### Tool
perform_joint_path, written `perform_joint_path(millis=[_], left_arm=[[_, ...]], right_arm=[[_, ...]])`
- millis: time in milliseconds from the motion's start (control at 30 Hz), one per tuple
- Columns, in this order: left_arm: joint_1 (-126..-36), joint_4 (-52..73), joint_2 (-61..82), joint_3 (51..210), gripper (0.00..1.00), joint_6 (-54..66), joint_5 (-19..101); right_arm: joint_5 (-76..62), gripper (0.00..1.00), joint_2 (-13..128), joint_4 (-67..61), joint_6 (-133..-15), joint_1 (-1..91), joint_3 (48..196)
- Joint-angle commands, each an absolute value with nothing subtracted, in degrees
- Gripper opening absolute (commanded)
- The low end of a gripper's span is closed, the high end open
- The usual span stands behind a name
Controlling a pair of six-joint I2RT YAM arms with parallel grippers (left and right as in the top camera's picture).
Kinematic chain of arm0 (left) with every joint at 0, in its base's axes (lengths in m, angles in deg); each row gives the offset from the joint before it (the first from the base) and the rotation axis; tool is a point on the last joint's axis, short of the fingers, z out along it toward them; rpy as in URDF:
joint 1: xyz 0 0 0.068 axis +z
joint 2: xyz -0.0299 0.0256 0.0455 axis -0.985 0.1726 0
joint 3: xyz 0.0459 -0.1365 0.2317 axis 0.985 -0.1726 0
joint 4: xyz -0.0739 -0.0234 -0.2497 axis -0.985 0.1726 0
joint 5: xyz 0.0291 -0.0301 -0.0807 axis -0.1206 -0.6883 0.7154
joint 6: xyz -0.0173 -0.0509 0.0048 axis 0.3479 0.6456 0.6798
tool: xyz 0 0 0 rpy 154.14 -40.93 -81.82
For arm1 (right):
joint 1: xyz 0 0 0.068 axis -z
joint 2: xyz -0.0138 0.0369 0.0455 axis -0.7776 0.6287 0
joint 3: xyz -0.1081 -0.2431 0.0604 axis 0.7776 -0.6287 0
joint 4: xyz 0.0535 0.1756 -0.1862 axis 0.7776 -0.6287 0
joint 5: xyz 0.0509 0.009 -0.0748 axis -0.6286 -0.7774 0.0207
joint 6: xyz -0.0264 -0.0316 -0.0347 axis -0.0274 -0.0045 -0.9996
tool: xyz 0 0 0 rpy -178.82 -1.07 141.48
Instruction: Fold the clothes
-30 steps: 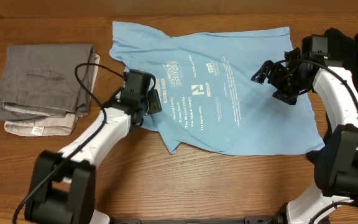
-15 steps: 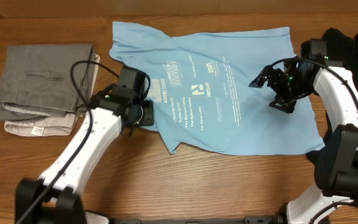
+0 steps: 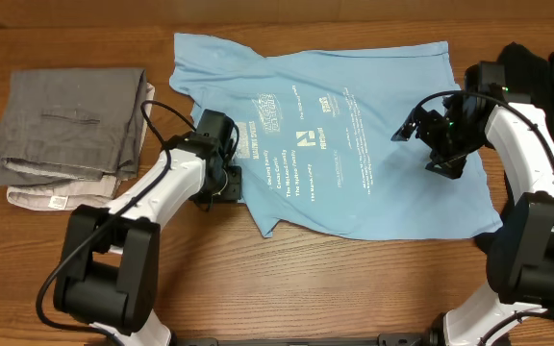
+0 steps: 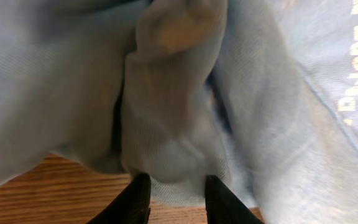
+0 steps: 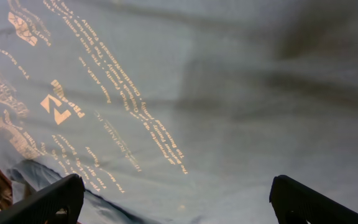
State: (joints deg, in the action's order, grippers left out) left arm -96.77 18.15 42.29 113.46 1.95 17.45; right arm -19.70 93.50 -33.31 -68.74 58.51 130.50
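T-shirt (image 3: 344, 135): lies flat, printed side up, mid-table | handling: light, soft, probably slides and bunches; best to pinch a sleeve or hem edge | left gripper (image 4: 176, 193): narrow, around a sleeve fold, not yet pinching | right gripper (image 5: 173, 199): wide, holds nothing, above shirt

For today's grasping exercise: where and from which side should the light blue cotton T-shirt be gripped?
Probably the light blue cotton T-shirt's bunched left sleeve fold, approached from the left edge: it stands raised off the wooden table, while the rest lies flat.
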Motion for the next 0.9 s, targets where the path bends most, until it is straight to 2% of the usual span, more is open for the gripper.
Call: perform_joint_path(millis=[0, 300, 867], left_arm=[[-96.1, 18.3, 43.3, 113.2, 0.32, -0.3, 16.2], [-96.1, 21.7, 40.1, 115.4, 0.38, -0.5, 14.3], [-96.2, 16.6, 40.6, 112.4, 0.39, -1.1, 12.8]], right_arm=[[-18.4, 1.0, 93.5, -33.8, -68.6, 58.7, 131.4], [-18.4, 1.0, 93.5, -33.9, -68.6, 58.7, 131.4], [-18.4, 1.0, 93.5, -34.0, -68.7, 58.7, 131.4]])
